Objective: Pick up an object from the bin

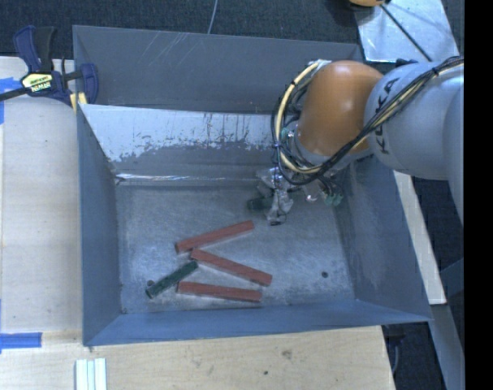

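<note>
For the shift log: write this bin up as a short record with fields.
bin: grey metal bin
gripper: gripper at a dark green stick near the back wall
nearest thing: that dark green stick, right at the gripper's fingers
others: upper brown stick, middle brown stick, lower brown stick
also: another dark green stick, by the left ends of the lower two

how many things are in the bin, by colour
reddish-brown flat sticks: 3
dark green sticks: 2
total: 5
</note>
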Controlling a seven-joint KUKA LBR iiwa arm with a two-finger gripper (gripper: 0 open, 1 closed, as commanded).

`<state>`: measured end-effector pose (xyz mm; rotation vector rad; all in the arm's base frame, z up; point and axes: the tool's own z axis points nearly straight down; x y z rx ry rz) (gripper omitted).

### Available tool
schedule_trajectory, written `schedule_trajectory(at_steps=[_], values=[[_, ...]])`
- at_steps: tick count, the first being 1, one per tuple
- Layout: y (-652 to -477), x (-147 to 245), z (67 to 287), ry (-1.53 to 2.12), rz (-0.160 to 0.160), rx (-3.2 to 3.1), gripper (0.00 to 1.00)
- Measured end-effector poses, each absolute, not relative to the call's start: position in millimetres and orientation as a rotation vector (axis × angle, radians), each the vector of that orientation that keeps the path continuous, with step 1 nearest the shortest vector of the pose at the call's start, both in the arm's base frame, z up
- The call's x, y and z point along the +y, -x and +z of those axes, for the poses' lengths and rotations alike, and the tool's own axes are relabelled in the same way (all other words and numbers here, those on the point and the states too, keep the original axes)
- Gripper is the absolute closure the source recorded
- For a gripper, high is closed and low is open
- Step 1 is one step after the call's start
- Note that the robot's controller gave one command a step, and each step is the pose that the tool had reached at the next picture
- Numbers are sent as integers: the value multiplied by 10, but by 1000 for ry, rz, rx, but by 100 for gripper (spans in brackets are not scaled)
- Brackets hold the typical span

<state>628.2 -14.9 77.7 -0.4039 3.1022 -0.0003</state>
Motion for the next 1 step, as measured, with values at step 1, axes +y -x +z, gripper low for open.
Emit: schedule_trajectory(at_steps=[1], values=[[-6245, 32, 2863, 345, 0, 3120, 100]])
